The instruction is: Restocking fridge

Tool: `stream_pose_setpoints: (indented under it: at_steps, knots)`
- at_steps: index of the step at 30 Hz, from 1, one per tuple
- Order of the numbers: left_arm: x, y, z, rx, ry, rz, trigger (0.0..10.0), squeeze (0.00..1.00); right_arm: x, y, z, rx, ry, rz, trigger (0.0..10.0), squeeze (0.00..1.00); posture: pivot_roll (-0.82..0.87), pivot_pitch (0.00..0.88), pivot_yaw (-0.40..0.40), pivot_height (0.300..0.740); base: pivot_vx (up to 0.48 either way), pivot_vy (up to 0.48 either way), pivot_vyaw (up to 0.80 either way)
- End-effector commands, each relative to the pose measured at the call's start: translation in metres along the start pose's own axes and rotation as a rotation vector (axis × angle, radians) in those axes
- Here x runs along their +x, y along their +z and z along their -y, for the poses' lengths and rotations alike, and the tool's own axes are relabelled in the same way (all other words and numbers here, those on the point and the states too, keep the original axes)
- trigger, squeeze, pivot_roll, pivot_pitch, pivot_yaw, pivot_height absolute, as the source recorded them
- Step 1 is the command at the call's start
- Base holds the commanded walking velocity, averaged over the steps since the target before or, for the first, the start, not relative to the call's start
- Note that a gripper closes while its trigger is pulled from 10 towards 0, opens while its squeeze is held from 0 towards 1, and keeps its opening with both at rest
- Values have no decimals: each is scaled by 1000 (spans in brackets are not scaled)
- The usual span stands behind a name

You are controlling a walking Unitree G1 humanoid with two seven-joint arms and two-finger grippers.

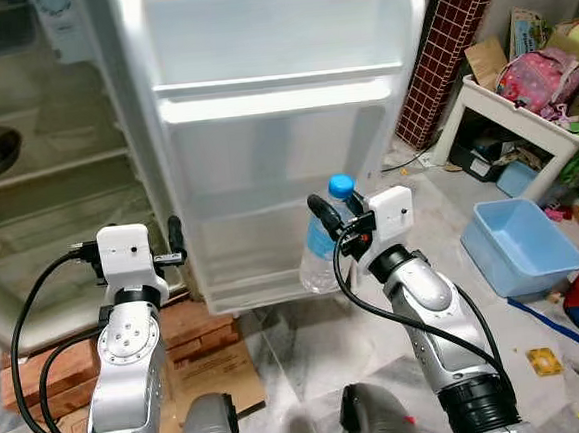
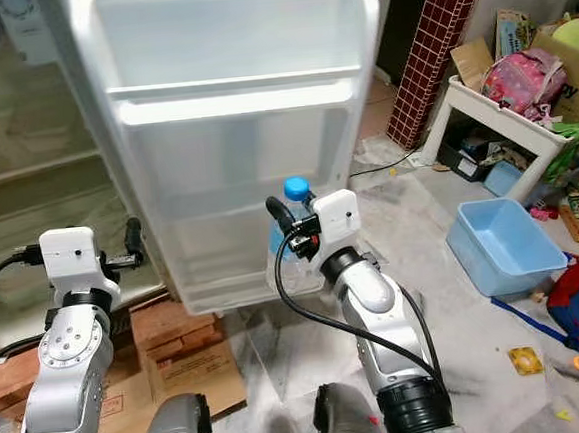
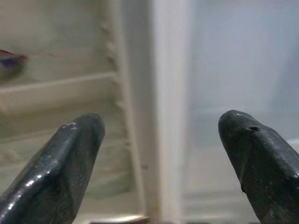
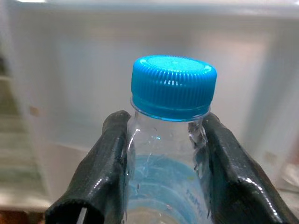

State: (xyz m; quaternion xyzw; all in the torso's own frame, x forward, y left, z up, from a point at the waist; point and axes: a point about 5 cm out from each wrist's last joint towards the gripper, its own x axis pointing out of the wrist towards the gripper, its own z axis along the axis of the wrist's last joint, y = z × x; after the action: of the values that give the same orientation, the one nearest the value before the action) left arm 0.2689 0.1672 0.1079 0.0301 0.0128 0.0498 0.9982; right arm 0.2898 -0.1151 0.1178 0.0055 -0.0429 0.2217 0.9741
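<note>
Blue-capped water bottle (image 4: pixel 170 140), clamped by right gripper (image 4: pixel 163 163) before fridge door (image 1: pixel 282 127); left gripper (image 3: pixel 161 154), fingers parted, holds nothing.

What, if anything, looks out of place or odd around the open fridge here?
The fridge stands raised on bricks and flattened cardboard, an improvised base. Toys lie scattered across the floor beside a blue tub.

You get even, bright daylight with soft glare on the white fridge door (image 1: pixel 273 128), sharp head views with only faint shadows on the floor (image 1: pixel 310 355), while both wrist views blur the background behind crisp black fingers (image 3: pixel 56 172)
</note>
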Motion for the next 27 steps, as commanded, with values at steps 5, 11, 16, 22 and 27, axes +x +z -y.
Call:
stream_pose_setpoints:
  at_steps: [5, 11, 16, 22, 27]
  knots:
    - [2, 3, -1, 13, -4, 10, 10000, 0, 4, 12, 1, -6, -3, 50, 10000, 0, 27, 0, -42, 640, 403, 0, 0]
    - [2, 3, -1, 3, 0, 7, 10000, 0, 4, 11, 0, -4, 14, 44, 10000, 0, 27, 0, -44, 632, 365, 0, 0]
    - [1, 3, -1, -3, 14, 10, 10000, 0, 3, 11, -1, 0, 19, 45, 10000, 0, 27, 0, -44, 597, 115, 0, 0]
    - [1, 3, 0, -4, 10, 12, 10000, 0, 3, 11, -2, -1, 23, 44, 10000, 0, 27, 0, -43, 562, 0, 0, 0]
    - [2, 5, 1, -1, 9, 17, 10000, 0, 3, 11, -2, 0, 28, 43, 10000, 0, 27, 0, -42, 522, 0, 0, 0]
